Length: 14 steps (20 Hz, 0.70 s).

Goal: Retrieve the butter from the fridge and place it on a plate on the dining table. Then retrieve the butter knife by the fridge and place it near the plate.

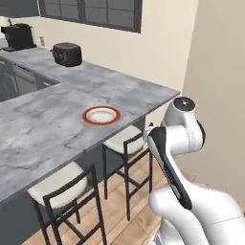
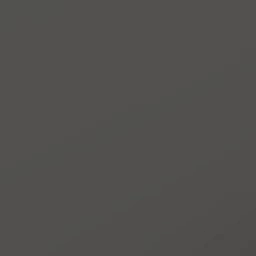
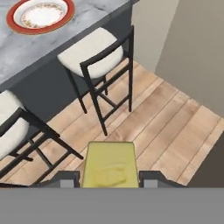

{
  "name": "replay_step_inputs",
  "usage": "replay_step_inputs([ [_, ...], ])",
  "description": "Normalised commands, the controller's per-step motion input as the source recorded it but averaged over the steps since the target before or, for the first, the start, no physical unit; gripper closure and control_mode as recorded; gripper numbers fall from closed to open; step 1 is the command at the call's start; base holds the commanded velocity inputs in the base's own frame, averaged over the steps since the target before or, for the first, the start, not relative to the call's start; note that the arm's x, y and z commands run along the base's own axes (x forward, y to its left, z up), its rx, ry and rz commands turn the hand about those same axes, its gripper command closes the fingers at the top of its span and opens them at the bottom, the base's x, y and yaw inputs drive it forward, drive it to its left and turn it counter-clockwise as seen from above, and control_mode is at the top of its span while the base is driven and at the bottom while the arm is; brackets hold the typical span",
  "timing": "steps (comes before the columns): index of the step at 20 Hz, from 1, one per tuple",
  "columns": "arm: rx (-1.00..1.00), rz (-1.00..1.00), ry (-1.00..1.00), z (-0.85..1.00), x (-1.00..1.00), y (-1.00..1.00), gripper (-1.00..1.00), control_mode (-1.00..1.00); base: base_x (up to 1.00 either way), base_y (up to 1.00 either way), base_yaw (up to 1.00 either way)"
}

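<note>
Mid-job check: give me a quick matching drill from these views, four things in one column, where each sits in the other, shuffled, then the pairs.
Things:
1. butter
2. plate
3. toaster
4. stools

Places:
A. tucked under the dining table's edge
B. back on the far counter
C. between the gripper's fingertips
D. on the marble top near its edge

Pairs: 1-C, 2-D, 3-B, 4-A

- Two cushioned stools (image 1: pixel 125 139) with dark frames stand on a light wood plank floor (image 3: pixel 175 131).
- A black toaster (image 1: pixel 67 53) and a dark coffee machine (image 1: pixel 18 36) sit on the far grey counter (image 1: pixel 28 60).
- A dark-framed window (image 1: pixel 91 12) is above.
</note>
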Motion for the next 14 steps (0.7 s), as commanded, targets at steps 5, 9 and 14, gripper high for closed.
replay_step_inputs([
  [5, 0.0, 0.0, 0.0, 0.0, 0.0, 0.0, 1.0, 1.0, 0.09, -0.86, 0.64],
  [9, 0.0, 0.0, 0.0, 0.0, 0.0, 0.0, 1.0, 1.0, 0.12, -0.99, 0.59],
  [14, 0.0, 0.0, 0.0, 0.0, 0.0, 0.0, 1.0, 1.0, 0.25, -1.0, 0.58],
])
